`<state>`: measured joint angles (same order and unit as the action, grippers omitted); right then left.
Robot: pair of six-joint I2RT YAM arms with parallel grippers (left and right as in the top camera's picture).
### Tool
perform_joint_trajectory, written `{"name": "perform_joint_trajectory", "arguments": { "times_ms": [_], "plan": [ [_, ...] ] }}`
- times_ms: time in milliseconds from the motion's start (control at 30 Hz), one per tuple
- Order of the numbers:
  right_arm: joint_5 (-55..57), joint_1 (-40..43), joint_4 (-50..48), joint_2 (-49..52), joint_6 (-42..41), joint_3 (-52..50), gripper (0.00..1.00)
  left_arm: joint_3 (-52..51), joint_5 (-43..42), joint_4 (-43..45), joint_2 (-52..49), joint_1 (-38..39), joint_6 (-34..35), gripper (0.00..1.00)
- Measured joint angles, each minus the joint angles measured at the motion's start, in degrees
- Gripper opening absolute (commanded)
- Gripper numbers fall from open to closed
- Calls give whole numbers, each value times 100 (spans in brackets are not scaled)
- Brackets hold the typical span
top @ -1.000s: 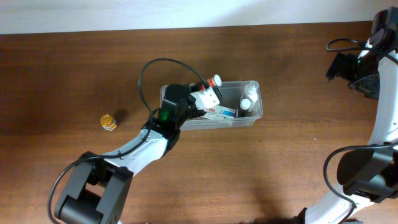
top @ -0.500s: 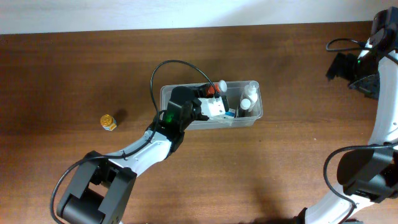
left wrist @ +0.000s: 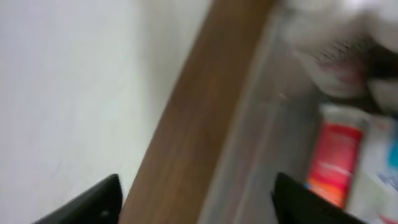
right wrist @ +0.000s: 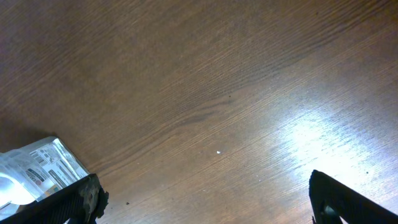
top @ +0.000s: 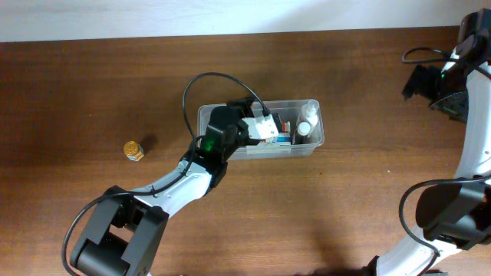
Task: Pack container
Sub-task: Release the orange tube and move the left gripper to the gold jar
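Note:
The container [top: 314, 142], a clear plastic tub, stands mid-table. Inside lie a white and blue box [top: 267, 129], a red-orange tube [left wrist: 329, 165] and white bottles [top: 307, 123] at the right end. My left gripper [top: 247, 126] hangs over the tub's left half, next to the box. In the blurred left wrist view it [left wrist: 199, 199] is open, with only the table and the tub wall between its fingers. My right gripper [top: 420, 80] is far off at the table's back right. It [right wrist: 217, 199] stands open above bare wood.
A small yellow jar [top: 134, 150] stands alone on the table, left of the tub. A black cable [top: 192, 88] loops above the tub's left end.
My left gripper opened over the container, and the red-orange tube now lies in the tub. The right arm has not moved.

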<state>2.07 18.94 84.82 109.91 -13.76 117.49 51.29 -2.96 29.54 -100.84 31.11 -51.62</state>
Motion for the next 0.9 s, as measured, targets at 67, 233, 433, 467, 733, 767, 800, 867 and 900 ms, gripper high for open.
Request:
{"name": "perform_joint_trajectory", "arguments": {
  "times_ms": [67, 233, 433, 467, 733, 767, 800, 867, 900],
  "plan": [
    [0, 0, 0, 0, 4, 0, 98, 4, 219, 238, 0, 0, 422, 92],
    [0, 0, 0, 0, -2, 0, 98, 4, 916, -4, 101, -4, 1604, 99],
    [-2, 0, -7, 0, 0, -2, 98, 24, 1556, -1615, 1346, -22, 2970, 99],
    [2, 0, -11, 0, 0, -2, 98, 37, 1707, -1897, 1685, -57, 3287, 99],
    [-2, 0, -17, 0, 0, -2, 98, 133, 2347, -4472, 3320, -1596, 5125, 99],
    [-2, 0, -13, 0, 0, -2, 98, 127, 2317, -4743, 3392, -1864, 5248, 99],
    [-2, 0, -17, 0, 0, -2, 98, 127, 2251, -4935, 3423, -2109, 5340, 99],
    [0, 0, -17, 0, 0, -2, 98, 118, 1937, -5359, 3434, -2621, 5543, 99],
    [-2, 0, -15, 0, 0, -2, 98, 114, 1829, -5460, 3434, -2708, 5580, 100]
  ]
}}
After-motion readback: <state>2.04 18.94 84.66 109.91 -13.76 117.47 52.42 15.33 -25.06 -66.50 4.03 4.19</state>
